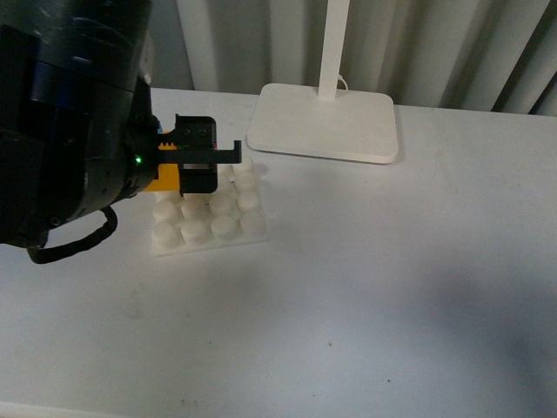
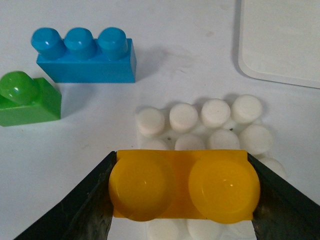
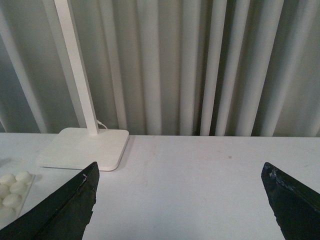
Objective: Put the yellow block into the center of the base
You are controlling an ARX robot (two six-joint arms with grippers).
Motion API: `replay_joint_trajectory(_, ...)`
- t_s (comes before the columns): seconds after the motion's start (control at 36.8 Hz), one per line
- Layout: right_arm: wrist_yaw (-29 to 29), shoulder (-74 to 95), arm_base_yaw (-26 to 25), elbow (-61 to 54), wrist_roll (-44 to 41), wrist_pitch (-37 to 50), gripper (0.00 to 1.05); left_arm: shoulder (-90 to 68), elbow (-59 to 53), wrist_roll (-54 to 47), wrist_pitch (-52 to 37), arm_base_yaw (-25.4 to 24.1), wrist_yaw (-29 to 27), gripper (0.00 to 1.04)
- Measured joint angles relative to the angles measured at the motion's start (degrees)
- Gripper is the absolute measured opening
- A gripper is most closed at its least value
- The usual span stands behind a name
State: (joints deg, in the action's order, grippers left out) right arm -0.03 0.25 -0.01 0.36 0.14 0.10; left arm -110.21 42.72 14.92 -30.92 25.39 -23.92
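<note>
My left gripper is shut on the yellow block, one black finger pressed against each short end. Its two round studs face the wrist camera. It hangs just above the base, a white studded plate, over the plate's near rows. In the front view the left gripper reaches over the left part of the base, and a sliver of the yellow block shows beside the fingers. My right gripper stands open above bare table, holding nothing; the base shows at the edge of its view.
A blue three-stud brick and a green brick lie on the table beyond the base. A white lamp foot with an upright pole stands behind the base. White curtain folds close off the back.
</note>
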Motion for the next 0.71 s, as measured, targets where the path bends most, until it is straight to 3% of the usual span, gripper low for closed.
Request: replay_joint_trajectory(0.71,0.0,0.0,0.0,0.0,0.0,0.0,0.95,-7.9,4.7,4.3,0.6,4.7,-3.1,0.65)
